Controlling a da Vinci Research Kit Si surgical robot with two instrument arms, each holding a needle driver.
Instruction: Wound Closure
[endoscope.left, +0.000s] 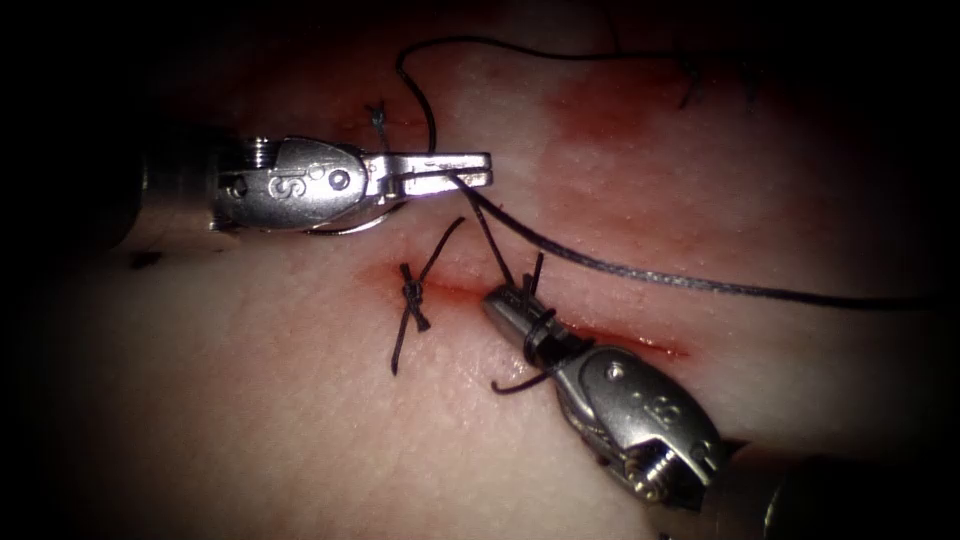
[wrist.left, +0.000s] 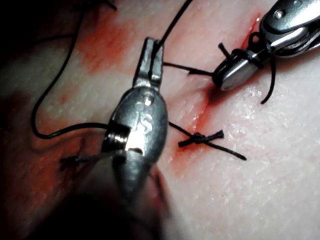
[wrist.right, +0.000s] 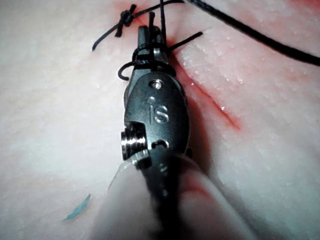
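My left tool (endoscope.left: 484, 170) lies above the cut (endoscope.left: 640, 345) with its jaws shut on the black thread (endoscope.left: 650, 272); its tip (wrist.left: 152, 46) pinches the strand. From there one strand drops to the cut, and the long part trails off right. My right tool (endoscope.left: 496, 302) rests on the cut with its jaws closed and thread loops (wrist.right: 150, 55) wound round them. A short tail (endoscope.left: 536, 268) sticks up at those jaws (wrist.left: 231, 76). A thin curved glint (endoscope.left: 350, 226) under the left tool may be the needle; I cannot tell.
A finished knot (endoscope.left: 411, 292) with two cut ends sits on the cut to the left of the right tool. An older stitch (endoscope.left: 378, 118) lies above the left tool. Red fluid (endoscope.left: 600, 110) stains the tissue (endoscope.left: 250, 420) at the upper right.
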